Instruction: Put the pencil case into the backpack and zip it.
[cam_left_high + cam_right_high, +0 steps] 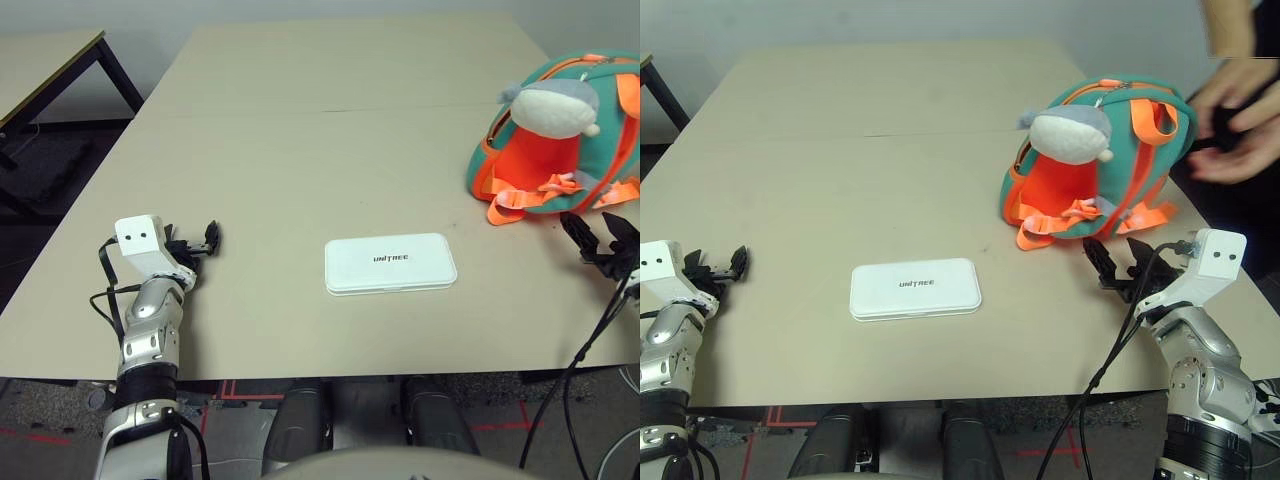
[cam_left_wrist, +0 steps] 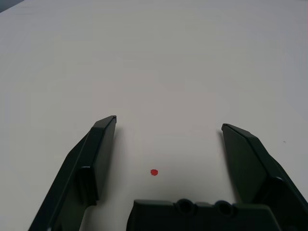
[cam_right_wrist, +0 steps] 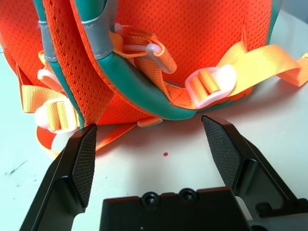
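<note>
A flat white pencil case (image 1: 390, 264), hard-shelled with rounded corners and small dark lettering on its lid, is seen lying near the front middle of the smooth, matte beige surface (image 1: 300, 130). Well to its right, toward the robot's right side, a small rounded backpack (image 1: 1095, 165) is set upright; it is made of soft teal-green fabric with an orange mesh panel, woven orange straps (image 3: 262, 62) and pale plastic buckles (image 3: 209, 84). A grey-white plush toy (image 1: 1070, 135) is hung against its upper front. A person's hands (image 1: 1240, 115) are seen just behind the backpack at the right edge.

The left end effector (image 1: 203, 241) is held over bare surface to the left of the pencil case, well apart from it; its two black fingers (image 2: 98, 154) are spread wide and nothing is held or touched. The right end effector (image 1: 1118, 262) is placed just in front of the base of the backpack, its ridged black fingers (image 3: 84, 161) likewise spread wide. The strap ends and buckles are seen close beyond the fingertips, but nothing is gripped between them.
</note>
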